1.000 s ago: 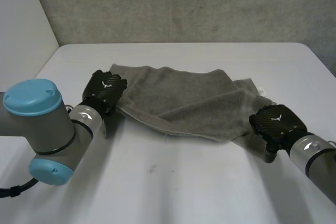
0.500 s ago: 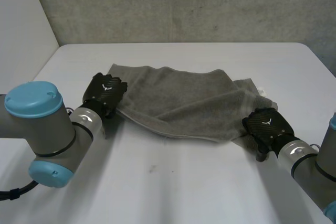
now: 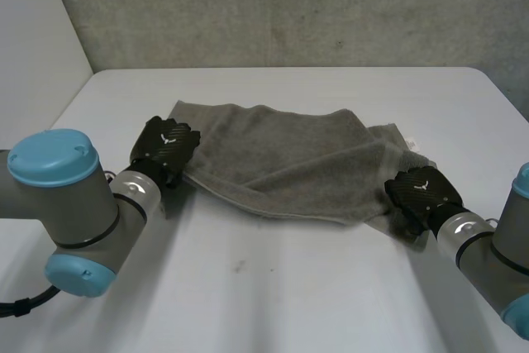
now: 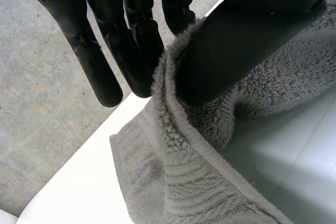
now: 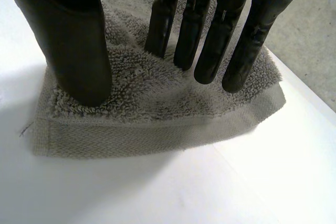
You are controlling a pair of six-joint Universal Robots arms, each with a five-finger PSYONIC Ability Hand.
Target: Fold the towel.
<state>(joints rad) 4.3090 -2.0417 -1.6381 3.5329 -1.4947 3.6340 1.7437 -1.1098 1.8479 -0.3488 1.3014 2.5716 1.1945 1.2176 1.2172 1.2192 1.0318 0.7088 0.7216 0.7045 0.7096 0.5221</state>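
A grey towel (image 3: 289, 163) lies partly folded across the white table (image 3: 273, 295), its upper layer slanting over the lower one. My left hand (image 3: 165, 145) is at the towel's left edge, shut on it. In the left wrist view the thumb (image 4: 236, 40) presses the towel's hem (image 4: 173, 145) against the fingers (image 4: 105, 61). My right hand (image 3: 421, 192) is on the towel's near right corner. In the right wrist view its straight fingers (image 5: 210, 40) and thumb (image 5: 73, 40) stand tip-down on the flat corner (image 5: 157, 124), with no cloth lifted between them.
A rough grey wall (image 3: 289, 6) rises behind the table's far edge. Bare white tabletop stretches in front of the towel and beyond its far side. The table's right edge (image 3: 508, 97) runs close past the right arm.
My right hand has slid a little inward onto the towel's right corner, and its fingers have drawn somewhat closer to the thumb. The left hand has kept its hold and barely moved.
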